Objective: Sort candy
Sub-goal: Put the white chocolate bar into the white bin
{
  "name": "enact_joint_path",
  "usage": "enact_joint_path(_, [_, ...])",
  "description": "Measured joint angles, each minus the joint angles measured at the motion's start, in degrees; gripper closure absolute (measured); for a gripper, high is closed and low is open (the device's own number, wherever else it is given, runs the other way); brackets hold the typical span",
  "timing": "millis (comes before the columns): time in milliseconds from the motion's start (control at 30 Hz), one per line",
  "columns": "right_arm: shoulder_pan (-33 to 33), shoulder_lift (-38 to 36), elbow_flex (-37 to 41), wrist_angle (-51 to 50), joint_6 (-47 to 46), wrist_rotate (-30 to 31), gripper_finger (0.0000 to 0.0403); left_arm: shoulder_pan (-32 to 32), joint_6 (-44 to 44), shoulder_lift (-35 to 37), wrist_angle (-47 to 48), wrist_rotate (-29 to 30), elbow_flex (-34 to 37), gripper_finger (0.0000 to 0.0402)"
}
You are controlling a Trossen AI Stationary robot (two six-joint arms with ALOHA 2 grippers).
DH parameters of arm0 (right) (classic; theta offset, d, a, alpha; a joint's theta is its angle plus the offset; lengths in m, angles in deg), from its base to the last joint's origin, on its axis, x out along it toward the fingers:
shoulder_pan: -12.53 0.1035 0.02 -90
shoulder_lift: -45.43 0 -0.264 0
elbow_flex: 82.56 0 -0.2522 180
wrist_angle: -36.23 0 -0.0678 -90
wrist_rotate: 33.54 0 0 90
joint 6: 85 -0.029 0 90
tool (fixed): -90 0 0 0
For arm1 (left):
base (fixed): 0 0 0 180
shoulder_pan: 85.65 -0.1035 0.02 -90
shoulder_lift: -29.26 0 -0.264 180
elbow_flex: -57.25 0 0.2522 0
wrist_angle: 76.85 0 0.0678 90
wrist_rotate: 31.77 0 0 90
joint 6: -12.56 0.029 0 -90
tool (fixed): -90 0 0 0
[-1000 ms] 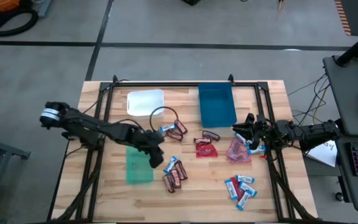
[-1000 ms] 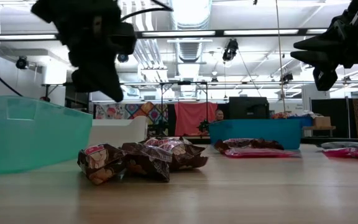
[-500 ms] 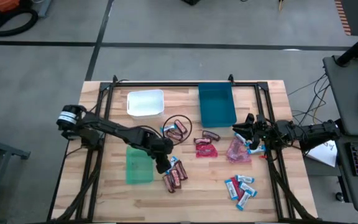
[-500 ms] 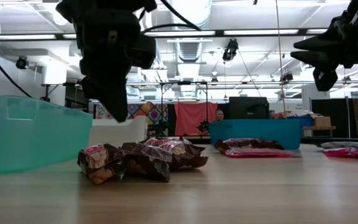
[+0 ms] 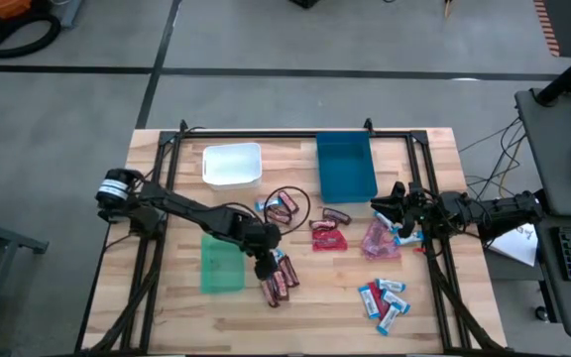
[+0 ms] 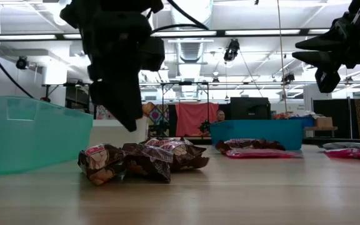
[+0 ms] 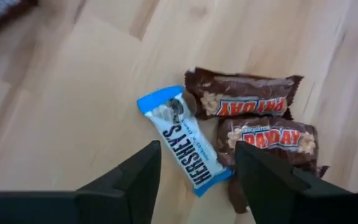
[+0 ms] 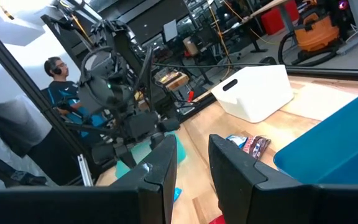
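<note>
My left gripper (image 5: 265,266) (image 7: 197,149) hangs open just above a small cluster of candy near the middle of the table. Its two fingers stand on either side of a blue-and-white bar (image 7: 188,146) without touching it. Two brown bars (image 7: 253,121) lie against that bar on the wood. More candy lies loose: red packets (image 5: 327,234), a pink packet (image 5: 380,241) and blue-and-white bars (image 5: 385,297). My right gripper (image 5: 390,210) (image 8: 193,146) waits above the table's right side, open, with nothing between its fingers.
A green bin (image 5: 221,263) stands just left of my left gripper. A white bin (image 5: 232,164) and a blue bin (image 5: 345,167) stand at the far side. A black cable loops near more bars (image 5: 281,206). A person (image 8: 55,74) sits beyond the table.
My left gripper has moved toward the table's right and near edges, a little further over the candy cluster, and has come down. Its fingers have opened. The candy has stayed where it was.
</note>
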Motion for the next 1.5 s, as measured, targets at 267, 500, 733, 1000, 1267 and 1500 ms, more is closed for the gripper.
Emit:
enact_joint_path(267, [0.0, 0.0, 0.0, 0.1, 0.0, 0.0, 0.0316, 0.2, -0.9, -3.1, -0.7, 1.5, 0.0, 0.0212])
enact_joint_path(500, [0.0, 0.0, 0.0, 0.1, 0.0, 0.0, 0.0316, 0.3, -0.3, -3.6, -2.7, 2.2, 0.0, 0.0212])
enact_joint_path(733, [0.0, -0.1, 0.0, 0.1, 0.0, 0.0, 0.0316, 0.7, 1.0, -3.6, -4.1, 4.8, 0.0, 0.0212])
enact_joint_path(1000, [0.0, -0.1, 0.0, 0.1, 0.0, 0.0, 0.0316, 1.7, 1.4, -3.6, -4.7, 8.1, 0.0, 0.0212])
enact_joint_path(1267, [0.0, -0.1, 0.0, 0.1, 0.1, 0.0, 0.0316, 2.4, 1.4, -5.3, -4.8, 9.6, 0.3, 0.0212])
enact_joint_path(1500, [0.0, 0.0, 0.0, 0.1, 0.1, 0.0, 0.0316, 2.6, 1.4, -7.1, -4.8, 9.4, 0.1, 0.0212])
